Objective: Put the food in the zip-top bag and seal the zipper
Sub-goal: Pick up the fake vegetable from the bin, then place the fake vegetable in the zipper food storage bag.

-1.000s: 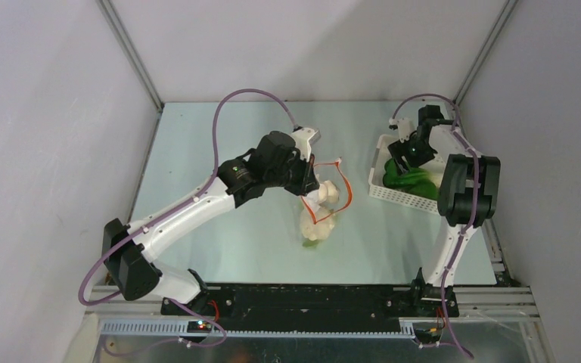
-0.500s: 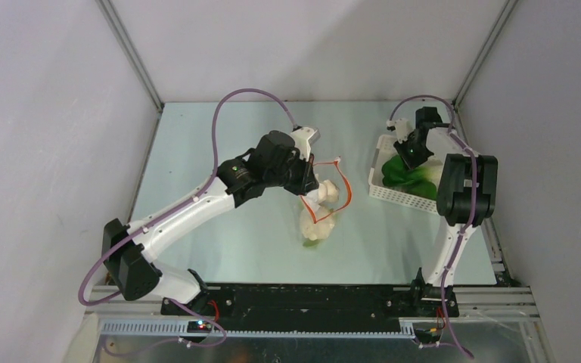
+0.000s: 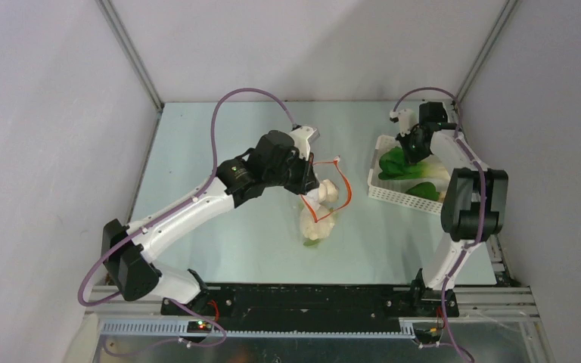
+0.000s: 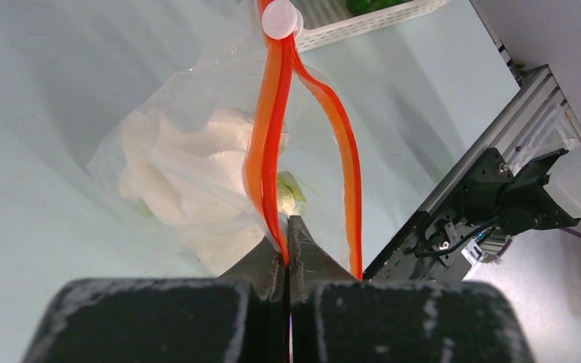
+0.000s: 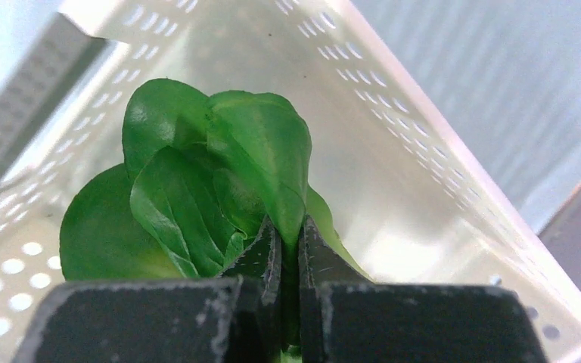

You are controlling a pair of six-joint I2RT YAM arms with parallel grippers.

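The clear zip-top bag [image 3: 319, 219] lies mid-table with its mouth held up. My left gripper [image 3: 308, 184] is shut on the orange-red zipper [image 4: 268, 151] strip at the near side of the mouth. Cream-white food [image 4: 189, 178] and a bit of green sit inside the bag. A white slider [image 4: 281, 18] caps the far end of the zipper. My right gripper [image 3: 408, 151] is over the white basket [image 3: 393, 197], shut on a leaf of the green leafy food [image 5: 219, 181]. Another green piece [image 3: 425, 189] lies in the basket.
The basket [image 5: 424, 151] stands at the right side of the table near the right wall. Metal frame posts rise at the back corners. A black rail [image 3: 310, 299] runs along the table's near edge by the arm bases.
My right gripper has closed on the green leafy piece and drawn back a little toward the basket's far end, the piece moving with it. The left arm and the bag have not moved.
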